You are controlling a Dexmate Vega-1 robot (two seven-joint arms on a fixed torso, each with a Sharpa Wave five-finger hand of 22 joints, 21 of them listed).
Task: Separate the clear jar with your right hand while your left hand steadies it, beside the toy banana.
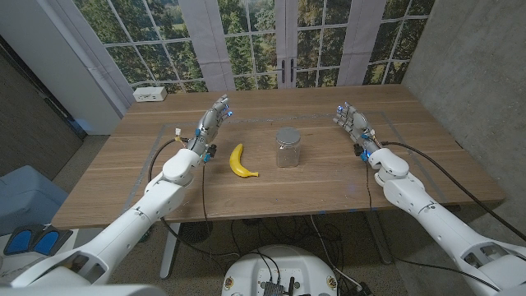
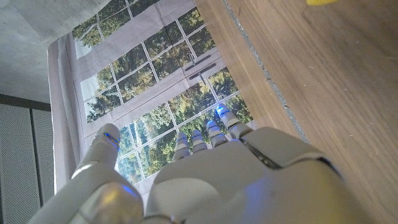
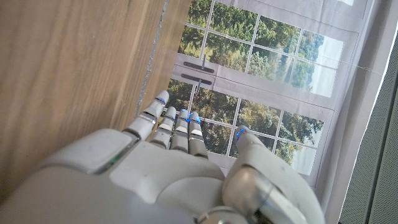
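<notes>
Clear jar stands upright near the middle of the wooden table, long axis vertical, grey lid on top and still seated. Contents can't be made out; the glass looks see-through, nothing obvious inside. Toy banana lies flat just left of the jar, apart from it, not touching. Its long axis runs roughly front to back on the table, curve bowing toward the left arm, one tip toward the windows, the other tip at the near end pointing toward the jar.

Left hand is raised left of the banana, fingers extended and apart, holding nothing, well clear of the jar. Left wrist view shows the same hand with fingers straight toward the windows, a yellow bit of banana at the frame edge.

Right hand sits right of the jar, well apart from it, fingers extended, nothing in it. Right wrist view shows it with fingers straight and loosely together beside the table edge, released.

White box sits at the far left corner of the table.
</notes>
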